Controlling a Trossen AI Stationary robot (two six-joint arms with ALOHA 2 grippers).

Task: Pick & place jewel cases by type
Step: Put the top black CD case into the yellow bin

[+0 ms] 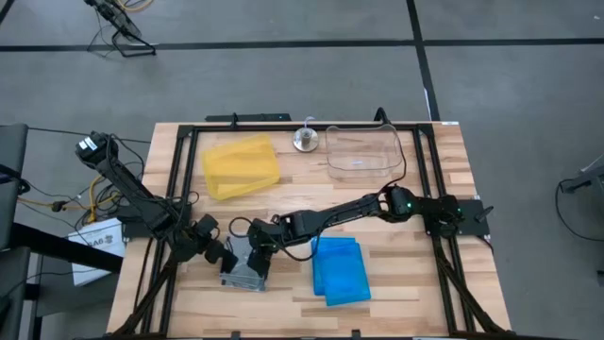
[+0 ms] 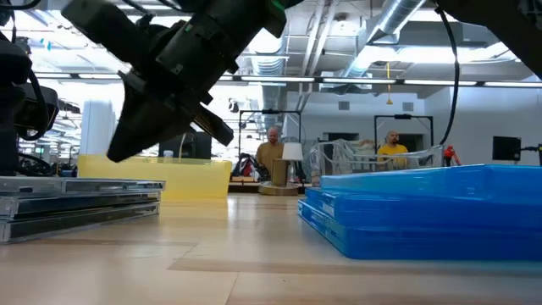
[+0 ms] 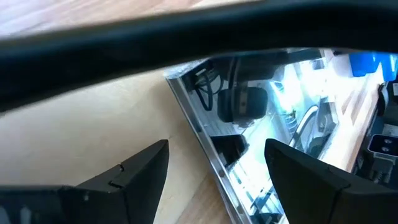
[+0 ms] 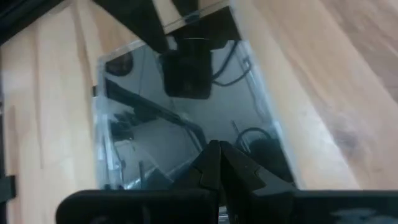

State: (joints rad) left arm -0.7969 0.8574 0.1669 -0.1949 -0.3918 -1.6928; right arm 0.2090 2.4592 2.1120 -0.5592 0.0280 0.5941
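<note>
A stack of clear-grey jewel cases [image 1: 247, 272] lies flat on the table near its front left. It also shows in the low view [image 2: 76, 202]. A stack of blue jewel cases [image 1: 340, 270] lies flat to its right. My left gripper [image 3: 217, 167] is open at the clear-grey stack's left side, with one finger on the table side and one over the top case [image 3: 261, 124]; it shows no touch. My right gripper [image 4: 217, 152] is shut and hangs just above the top clear-grey case [image 4: 186, 118]. In the low view it [image 2: 118, 152] is clear of the stack.
A yellow tray [image 1: 241, 166] stands at the back left and a clear plastic tub [image 1: 361, 151] at the back right. A small silver object [image 1: 305, 140] sits between them. Black rails [image 1: 179, 189] run along the table's sides. People stand far off in the room [image 2: 273, 152].
</note>
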